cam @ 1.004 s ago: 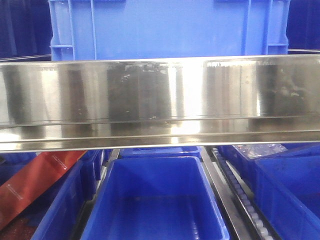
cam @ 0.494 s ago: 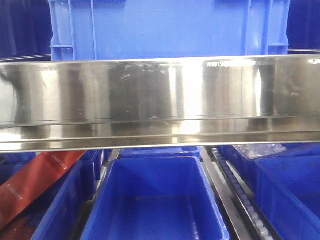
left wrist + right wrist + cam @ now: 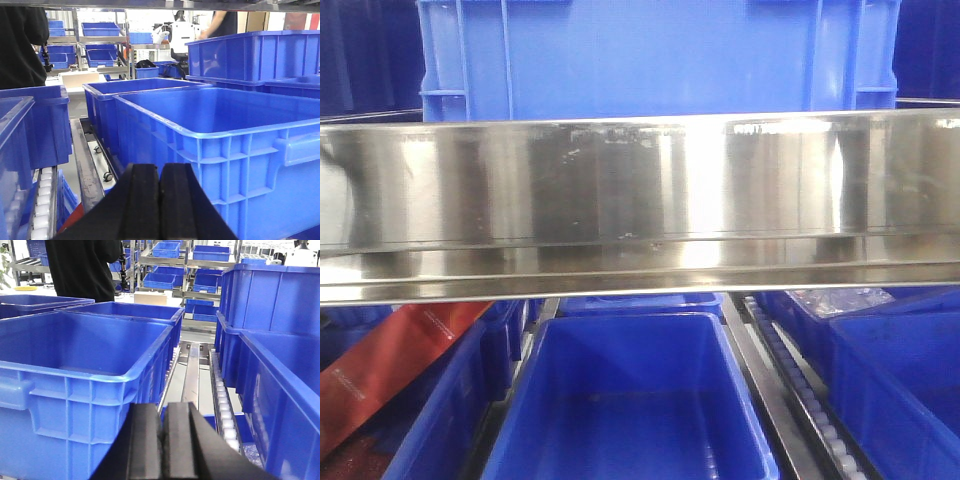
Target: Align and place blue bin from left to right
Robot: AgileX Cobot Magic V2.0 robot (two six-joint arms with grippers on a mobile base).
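Left claw point(image 3: 160, 200) closed, empty, low at 6 o'clock beside a ribbed crate point(image 3: 235, 150); right claw point(image 3: 165, 445) likewise closed on nothing. Blue bin point(image 3: 655, 55) at 12 o'clock behind steel rail point(image 3: 640, 200), unmoved vs. 1 s ago, so alignment prob. not begun. Roller-track shelving point(image 3: 220, 390), more crates on racks, person point(image 3: 82, 267) at 11 o'clock.

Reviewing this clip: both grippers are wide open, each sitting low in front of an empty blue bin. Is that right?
Not quite. The left gripper and right gripper are shut, pads pressed together, as both wrist views show. The rest holds: each sits low in front of an empty blue bin.
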